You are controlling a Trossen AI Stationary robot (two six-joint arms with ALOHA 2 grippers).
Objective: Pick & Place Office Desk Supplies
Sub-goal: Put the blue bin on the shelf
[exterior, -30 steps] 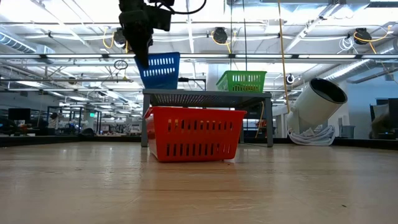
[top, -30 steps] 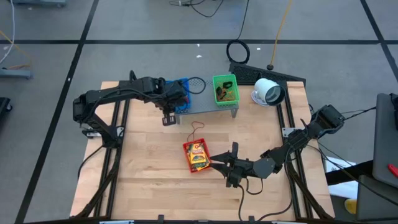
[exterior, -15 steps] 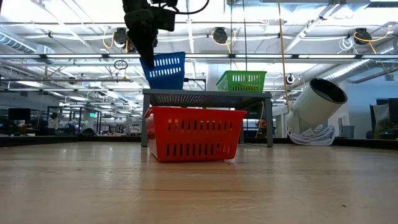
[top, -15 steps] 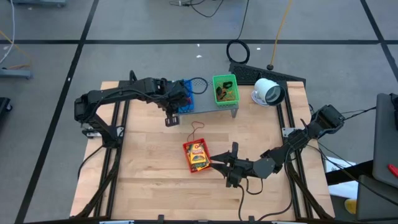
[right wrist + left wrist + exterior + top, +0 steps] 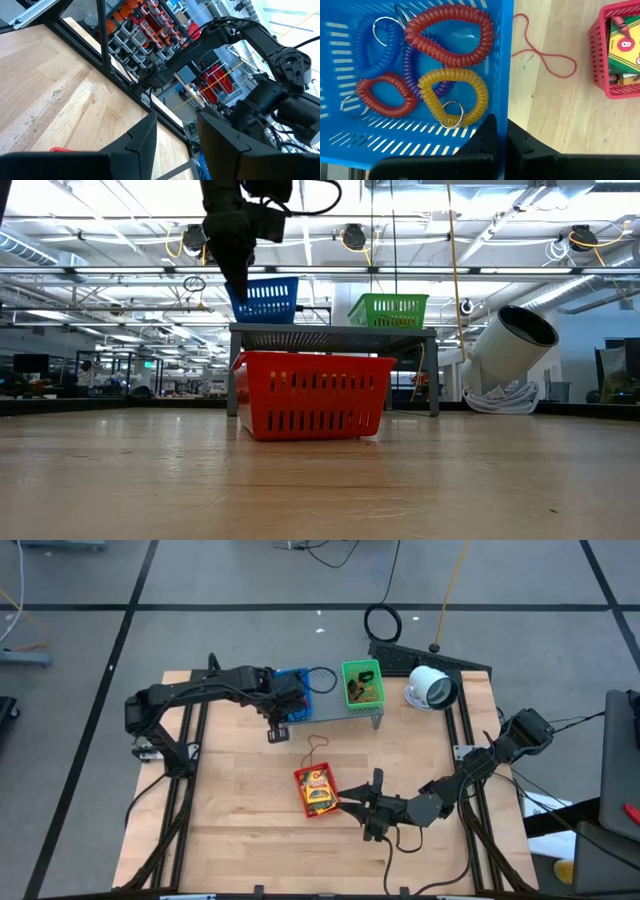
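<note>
Left gripper (image 5: 501, 142): fingers pressed together on the wall of the blue basket (image 5: 506, 60), one finger inside and one outside, as the left wrist view shows. In the high view this gripper (image 5: 279, 727) sits at the near edge of the blue basket (image 5: 291, 690), which rests on the grey perforated shelf (image 5: 340, 714) at the far side of the table (image 5: 240, 810). The low view shows the basket (image 5: 266, 299) standing on the shelf top (image 5: 333, 332) with the left arm's gripper (image 5: 236, 270) at its left end.

Contents of the blue basket: coiled wrist loops, namely a large red coil (image 5: 450, 35), a yellow coil (image 5: 453, 95) with a metal ring, a smaller red coil (image 5: 386, 95), a blue coil (image 5: 374, 42) and a purple coil (image 5: 415, 65) partly covered by the others.

Right gripper (image 5: 372, 802): fingers (image 5: 140, 142) apart with nothing between them, high over the table near its front, just right of the red basket (image 5: 316, 791). That basket stands on the table in front of the shelf and holds a yellow packet with a green label (image 5: 319, 789); the left wrist view shows the same packet (image 5: 626, 42) in the red basket (image 5: 600, 65).

A thin red band loop (image 5: 545, 52) lies loose on the wood between the shelf and the red basket, also seen from above (image 5: 318, 748).

A green basket (image 5: 361, 685) stands on the shelf to the right of the blue one, holding small dark items that cannot be identified. A white round device (image 5: 431, 688) lies on the table's far right corner.
</note>
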